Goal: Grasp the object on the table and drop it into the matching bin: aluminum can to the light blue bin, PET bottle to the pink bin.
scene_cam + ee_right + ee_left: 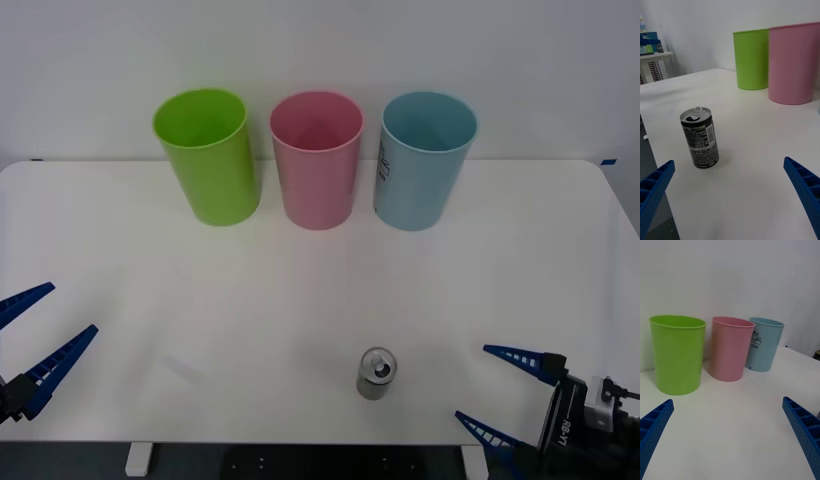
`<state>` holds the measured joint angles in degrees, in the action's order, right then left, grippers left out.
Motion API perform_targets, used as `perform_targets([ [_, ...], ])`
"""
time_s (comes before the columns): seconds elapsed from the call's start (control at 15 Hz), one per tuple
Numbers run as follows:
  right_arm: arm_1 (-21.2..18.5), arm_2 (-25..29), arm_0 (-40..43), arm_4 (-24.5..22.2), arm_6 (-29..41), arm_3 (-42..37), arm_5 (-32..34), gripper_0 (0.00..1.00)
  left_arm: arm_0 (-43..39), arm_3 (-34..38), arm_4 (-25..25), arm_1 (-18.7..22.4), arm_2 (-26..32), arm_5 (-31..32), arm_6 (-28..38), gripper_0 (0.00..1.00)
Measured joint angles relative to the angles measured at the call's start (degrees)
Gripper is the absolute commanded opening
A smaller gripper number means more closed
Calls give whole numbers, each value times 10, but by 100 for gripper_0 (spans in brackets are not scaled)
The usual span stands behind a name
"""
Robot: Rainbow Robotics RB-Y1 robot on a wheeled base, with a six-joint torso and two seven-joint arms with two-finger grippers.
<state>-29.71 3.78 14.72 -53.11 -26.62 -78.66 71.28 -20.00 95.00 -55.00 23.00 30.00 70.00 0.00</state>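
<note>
The aluminum can [377, 373] [700, 138] stands upright near the front edge of the white table [150, 260], silver top with pull-tab, dark printed sides. My right gripper [480, 385] [728, 161] is open at the table's front right, a short way to the right of the can, with nothing between its blue fingers. My left gripper [45, 335] [728, 400] hangs open at the front left edge, far from the can. The light blue bin [425, 160] [763, 345], labelled CAN, stands at the back right of the row. The pink bin [316, 160] [793, 63] [731, 348] is in the middle.
A lime green bin [207, 155] [751, 60] [677, 354] stands left of the pink one, all three in a row along the back edge by the white wall. A wide bare stretch of tabletop lies between the can and the bins.
</note>
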Motion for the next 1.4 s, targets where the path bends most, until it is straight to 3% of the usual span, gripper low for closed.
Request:
perform_targets([
  [0.33,16,-45,-12,-5,-13,0,-40,100,0,0,0,0,0,0,0,100],
  [0.87,90,-48,-35,-82,-15,0,-71,100,0,0,0,0,0,0,0,100],
  [1.4,96,-105,-49,-84,-20,0,-137,100,0,0,0,0,0,0,0,100],
])
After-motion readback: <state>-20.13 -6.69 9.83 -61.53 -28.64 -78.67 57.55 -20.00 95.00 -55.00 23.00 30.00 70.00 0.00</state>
